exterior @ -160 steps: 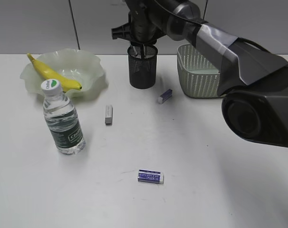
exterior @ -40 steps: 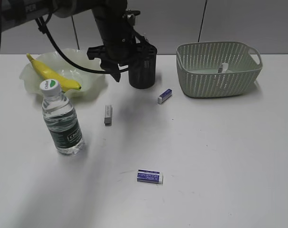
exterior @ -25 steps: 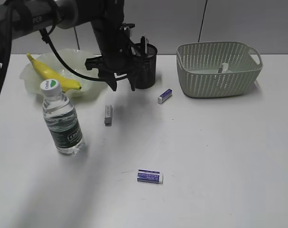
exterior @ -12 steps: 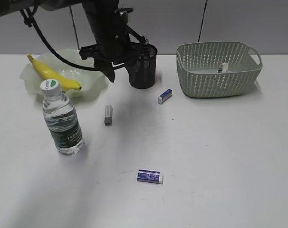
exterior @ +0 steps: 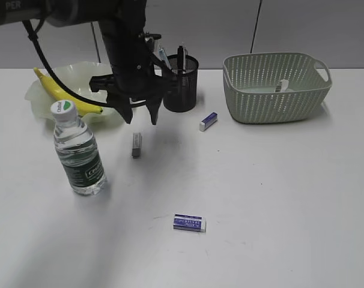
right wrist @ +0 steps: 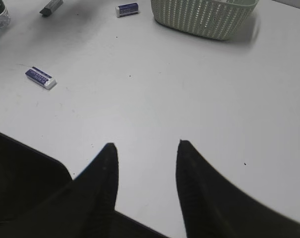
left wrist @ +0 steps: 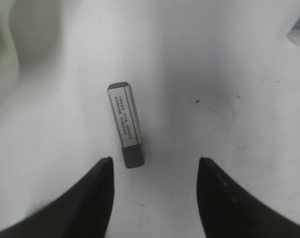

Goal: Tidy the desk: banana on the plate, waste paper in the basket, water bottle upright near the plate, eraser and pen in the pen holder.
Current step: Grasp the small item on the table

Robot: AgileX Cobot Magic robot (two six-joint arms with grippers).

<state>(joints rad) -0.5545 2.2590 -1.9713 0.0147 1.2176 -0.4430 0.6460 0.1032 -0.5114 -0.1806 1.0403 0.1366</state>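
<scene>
My left gripper (exterior: pixel 140 119) is open and empty, hovering just above and behind a grey eraser (exterior: pixel 137 144) on the desk (exterior: pixel 278 192). In the left wrist view the grey eraser (left wrist: pixel 125 125) lies just ahead of the left gripper (left wrist: pixel 155 161), nearer its left finger. The banana (exterior: pixel 62 93) lies in the plate (exterior: pixel 113 77). The water bottle (exterior: pixel 78 153) stands upright in front of the plate. The pen holder (exterior: pixel 181 87) holds pens. The waste paper (exterior: pixel 282 84) lies in the basket (exterior: pixel 275 90). My right gripper (right wrist: pixel 147 145) is open and empty over bare desk.
A blue-and-white eraser (exterior: pixel 208 120) lies right of the pen holder. Another blue eraser (exterior: pixel 190 222) lies near the front middle. The right wrist view shows this blue eraser (right wrist: pixel 40 77), the basket (right wrist: pixel 204 17) and the gripper's own dark housing at lower left.
My left gripper has come forward and down from beside the pen holder to just over the grey eraser. The right arm left the pen holder and the exterior view earlier.
</scene>
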